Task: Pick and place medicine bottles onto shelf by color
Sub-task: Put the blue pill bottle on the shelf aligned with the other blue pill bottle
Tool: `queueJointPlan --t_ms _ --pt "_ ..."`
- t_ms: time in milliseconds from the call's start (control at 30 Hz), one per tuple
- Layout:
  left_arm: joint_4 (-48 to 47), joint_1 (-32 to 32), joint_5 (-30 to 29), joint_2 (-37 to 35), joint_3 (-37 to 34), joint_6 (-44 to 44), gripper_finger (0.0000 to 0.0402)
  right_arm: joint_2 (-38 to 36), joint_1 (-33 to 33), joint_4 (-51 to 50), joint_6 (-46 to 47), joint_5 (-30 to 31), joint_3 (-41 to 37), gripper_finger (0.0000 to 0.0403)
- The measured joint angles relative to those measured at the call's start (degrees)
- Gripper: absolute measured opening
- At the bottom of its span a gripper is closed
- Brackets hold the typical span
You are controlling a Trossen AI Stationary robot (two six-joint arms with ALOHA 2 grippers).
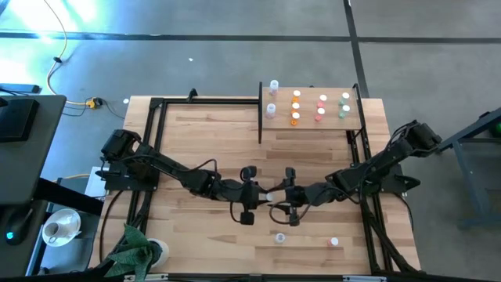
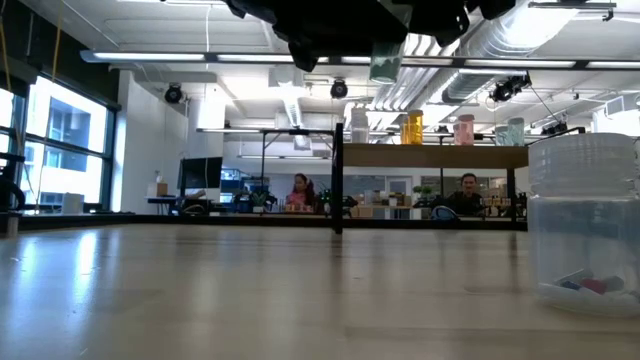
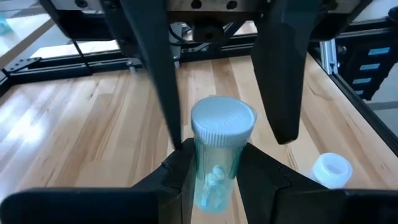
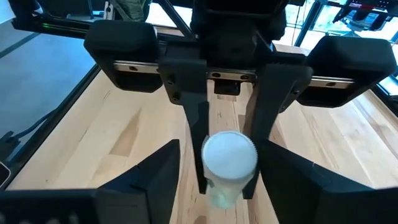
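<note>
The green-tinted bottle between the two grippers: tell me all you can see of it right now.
The green-tinted bottle is a small clear cylinder with a ribbed white cap and pale pills inside. It looks plastic and is capped. The left gripper is shut on its body, holding it off the tabletop near mid-table. The right gripper faces it, its open fingers either side of the cap end, not yet clamped.

Green medicine bottle [image 3: 217, 155], white cap, held aloft, shelf [image 1: 313, 110] holding colour-sorted bottles
</note>
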Motion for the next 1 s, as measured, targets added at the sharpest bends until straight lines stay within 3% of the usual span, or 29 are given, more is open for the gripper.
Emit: queueJointPlan --t_ms 433,767,1000 --pt "0.1 0.6 0.3 0.0 0.0 -1.7 0.0104 0.0 0.0 0.0 -0.1 0.4 0.0 0.0099" --pt "-0.6 0.6 0.0 0.0 0.0 -0.3 0.0169 0.0 0.0 -0.1 -0.4 0.4 0.0 0.0099" --pt "-2.7 0.7 -0.6 -0.5 0.0 -0.2 0.022 -3.5 0.0 -3.7 -0.2 7.5 0.0 0.0099"
